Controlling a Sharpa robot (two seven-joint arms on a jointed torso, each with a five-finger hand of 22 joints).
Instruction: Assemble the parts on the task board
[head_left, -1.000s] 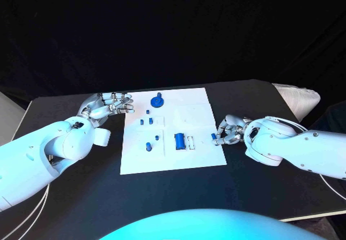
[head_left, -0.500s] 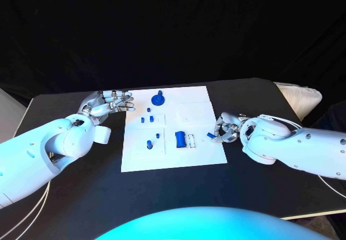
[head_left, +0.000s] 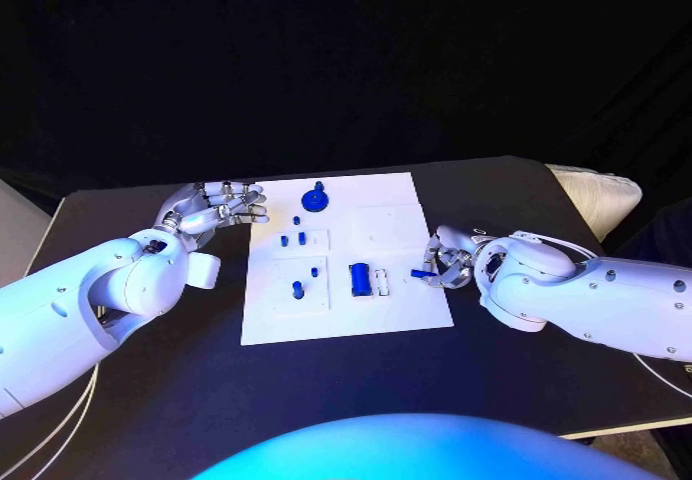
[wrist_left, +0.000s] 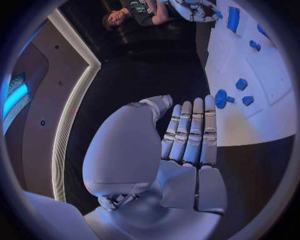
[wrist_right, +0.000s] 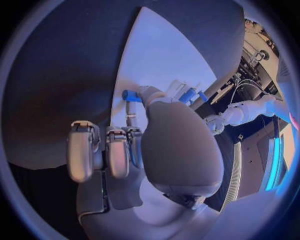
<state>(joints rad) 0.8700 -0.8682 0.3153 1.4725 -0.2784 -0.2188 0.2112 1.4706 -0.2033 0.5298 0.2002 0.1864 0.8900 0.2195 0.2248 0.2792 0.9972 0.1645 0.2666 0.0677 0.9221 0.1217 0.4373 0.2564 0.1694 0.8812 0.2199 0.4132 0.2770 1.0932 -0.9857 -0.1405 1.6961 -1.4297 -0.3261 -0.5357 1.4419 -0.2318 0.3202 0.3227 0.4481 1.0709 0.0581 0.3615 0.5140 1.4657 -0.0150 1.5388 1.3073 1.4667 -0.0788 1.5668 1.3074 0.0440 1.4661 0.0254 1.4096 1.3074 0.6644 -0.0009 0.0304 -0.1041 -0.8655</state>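
Observation:
The white task board (head_left: 411, 310) lies in the middle of the black table. On it are a round blue part with a knob (head_left: 313, 202), a few small blue parts (head_left: 297, 291) and a larger blue block (head_left: 358, 280) beside a white piece. My right hand (head_left: 453, 262) is over the board's right edge and pinches a small blue part (head_left: 420, 272) between thumb and finger; the right wrist view shows that part (wrist_right: 130, 95) at the fingertips over the board (wrist_right: 156, 55). My left hand (head_left: 216, 208) hovers by the board's far left corner, fingers stretched out (wrist_left: 187, 135), holding nothing.
A white mesh-like object (head_left: 594, 195) sits at the table's far right edge. Bare black tabletop (head_left: 346, 390) runs in front of the board and to both sides of it.
My right hand has shifted slightly inward over the board's right edge, carrying the small blue part with it. The left hand has stayed where it was.

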